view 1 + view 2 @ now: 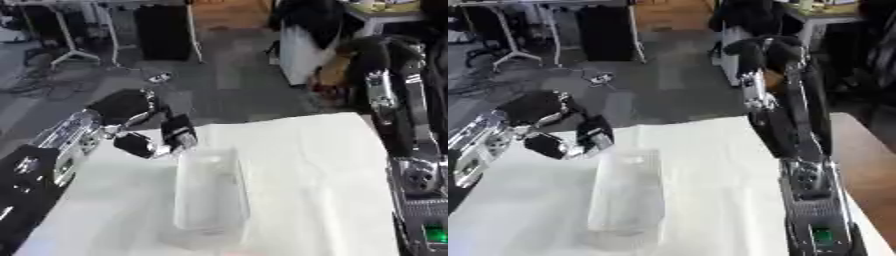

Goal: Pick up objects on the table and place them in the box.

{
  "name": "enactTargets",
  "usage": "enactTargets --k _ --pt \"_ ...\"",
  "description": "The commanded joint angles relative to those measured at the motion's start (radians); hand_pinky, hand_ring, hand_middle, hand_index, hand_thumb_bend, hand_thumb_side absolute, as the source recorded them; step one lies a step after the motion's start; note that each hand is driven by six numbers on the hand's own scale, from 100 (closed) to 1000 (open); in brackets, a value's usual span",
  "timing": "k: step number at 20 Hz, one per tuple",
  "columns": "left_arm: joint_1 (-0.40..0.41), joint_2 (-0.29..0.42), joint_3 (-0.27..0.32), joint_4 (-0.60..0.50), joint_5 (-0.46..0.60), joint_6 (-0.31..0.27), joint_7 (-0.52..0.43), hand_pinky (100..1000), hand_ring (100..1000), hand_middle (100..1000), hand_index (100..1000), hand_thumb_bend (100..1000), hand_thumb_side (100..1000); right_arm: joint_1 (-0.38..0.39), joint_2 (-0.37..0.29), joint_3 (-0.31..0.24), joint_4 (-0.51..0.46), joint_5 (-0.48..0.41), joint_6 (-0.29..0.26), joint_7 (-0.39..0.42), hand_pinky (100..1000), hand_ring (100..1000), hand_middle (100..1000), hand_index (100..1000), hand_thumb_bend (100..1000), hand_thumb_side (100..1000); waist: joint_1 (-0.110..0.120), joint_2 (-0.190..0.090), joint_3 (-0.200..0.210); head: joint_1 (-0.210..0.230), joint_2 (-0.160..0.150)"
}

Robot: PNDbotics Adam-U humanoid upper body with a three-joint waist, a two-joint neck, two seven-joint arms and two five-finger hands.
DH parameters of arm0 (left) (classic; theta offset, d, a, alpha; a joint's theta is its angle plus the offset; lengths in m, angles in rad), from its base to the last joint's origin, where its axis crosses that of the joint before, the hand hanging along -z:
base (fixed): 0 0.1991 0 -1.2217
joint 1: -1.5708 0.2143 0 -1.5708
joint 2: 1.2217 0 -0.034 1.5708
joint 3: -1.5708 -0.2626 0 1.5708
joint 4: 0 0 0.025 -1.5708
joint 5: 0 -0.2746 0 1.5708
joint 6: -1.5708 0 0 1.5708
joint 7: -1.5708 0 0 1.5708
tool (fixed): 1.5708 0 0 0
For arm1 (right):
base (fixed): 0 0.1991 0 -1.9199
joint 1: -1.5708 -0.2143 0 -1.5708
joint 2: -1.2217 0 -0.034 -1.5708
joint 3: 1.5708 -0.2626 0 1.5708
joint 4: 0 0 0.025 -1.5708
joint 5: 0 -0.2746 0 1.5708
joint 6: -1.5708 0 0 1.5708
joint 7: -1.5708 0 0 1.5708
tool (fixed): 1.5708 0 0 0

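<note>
The clear plastic box [208,192] is sat on the white-covered surface [306,170], long side running away from the camera. The left hand [149,131] is held just over the box's far left corner, fingers curled (nothing can be made out in them). The right hand is raised high on the right.

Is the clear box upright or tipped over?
Upright: the clear box stands on the white table, open top up. Contents cannot be told.

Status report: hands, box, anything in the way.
Left hand curled at the clear box's far end, nothing seen in it. Right hand in view, raised high. No loose objects visible.
</note>
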Motion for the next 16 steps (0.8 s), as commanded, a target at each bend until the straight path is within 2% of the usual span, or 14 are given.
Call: enactTargets --k 1,4,5,6,7,8,9,10,11,16 --pt "-0.030 -0.007 -0.005 0.017 0.013 -0.037 -0.012 100 100 100 383 100 784 -0.018 0.006 0.005 -0.015 -0.004 0.000 0.006 319 342 364 638 124 990 -0.001 -0.008 -0.003 0.000 -0.015" --pt "-0.033 -0.025 -0.008 0.041 0.035 -0.072 -0.024 100 100 100 422 100 764 -0.018 0.009 0.008 -0.015 -0.006 -0.002 0.009 318 342 363 638 124 989 -0.001 -0.007 -0.006 0.002 -0.016" --pt "-0.032 -0.029 -0.006 0.047 0.046 -0.082 -0.025 100 100 100 485 100 766 -0.018 0.009 0.008 -0.016 -0.006 -0.002 0.009 318 342 363 637 124 989 -0.001 -0.007 -0.007 0.001 -0.017" --pt "-0.032 -0.031 -0.003 0.051 0.058 -0.090 -0.024 183 243 239 609 100 875 -0.018 0.010 0.008 -0.016 -0.007 -0.002 0.009 318 342 363 637 124 989 -0.001 -0.007 -0.007 0.000 -0.018" --pt "-0.031 -0.030 -0.002 0.053 0.065 -0.097 -0.026 584 591 583 811 102 1000 -0.018 0.010 0.008 -0.016 -0.007 -0.002 0.009 319 342 363 637 124 989 0.000 -0.007 -0.007 -0.001 -0.019" --pt "-0.029 -0.025 -0.004 0.052 0.058 -0.101 -0.041 932 852 851 936 146 1000 -0.018 0.010 0.008 -0.017 -0.007 -0.002 0.009 319 342 363 637 124 988 0.000 -0.007 -0.006 -0.002 -0.020" --pt "-0.028 -0.023 -0.003 0.047 0.047 -0.103 -0.058 1000 975 959 996 184 1000 -0.018 0.009 0.008 -0.017 -0.007 -0.002 0.009 319 342 363 637 124 988 0.000 -0.008 -0.006 -0.003 -0.020" --pt "-0.027 -0.019 0.000 0.036 0.037 -0.110 -0.073 1000 1000 1000 1000 231 1000 -0.018 0.009 0.008 -0.017 -0.007 -0.002 0.009 319 342 363 637 124 988 0.000 -0.008 -0.005 -0.003 -0.020" --pt "-0.025 -0.017 0.006 0.025 0.031 -0.117 -0.083 1000 1000 1000 1000 245 1000 -0.018 0.008 0.008 -0.016 -0.007 -0.002 0.009 319 342 363 637 124 988 0.000 -0.008 -0.005 -0.004 -0.020" --pt "-0.017 -0.006 0.029 -0.017 0.030 -0.130 -0.107 1000 1000 1000 1000 269 1000 -0.018 0.006 0.008 -0.014 -0.007 -0.002 0.009 319 342 363 637 123 987 0.000 -0.009 -0.001 -0.009 -0.022"
